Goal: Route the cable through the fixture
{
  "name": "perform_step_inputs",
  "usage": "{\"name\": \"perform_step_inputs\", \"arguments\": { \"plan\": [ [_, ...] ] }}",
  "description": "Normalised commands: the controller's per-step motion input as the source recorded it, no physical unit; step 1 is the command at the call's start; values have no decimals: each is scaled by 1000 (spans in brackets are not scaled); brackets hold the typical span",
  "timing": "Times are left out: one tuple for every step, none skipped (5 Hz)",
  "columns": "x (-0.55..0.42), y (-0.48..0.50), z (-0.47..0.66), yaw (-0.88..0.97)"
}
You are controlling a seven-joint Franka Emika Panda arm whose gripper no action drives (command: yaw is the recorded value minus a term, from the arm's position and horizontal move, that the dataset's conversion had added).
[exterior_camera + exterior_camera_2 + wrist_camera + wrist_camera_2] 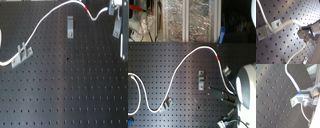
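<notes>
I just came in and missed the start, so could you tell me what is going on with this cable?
A single robot arm is threading a white cable through metal clips on a black pegboard. The cable passes one clip near the first exterior view's left. The gripper is beside the cable's blue band. The middle clip has no cable in it.

Cable runs across surface in first exterior view: passes thru clip at first exterior view's left, arcs behind mid clip, reaches tool at first exterior view's right.
</notes>
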Motion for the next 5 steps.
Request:
{"name": "perform_step_inputs", "arguments": {
  "plan": [
    [-72, -354, 98, 6],
    [-4, -40, 0, 0],
    [-118, -474, 315, -463],
    [3, 48, 0, 0],
    [-262, -266, 303, -374]
  ]
}}
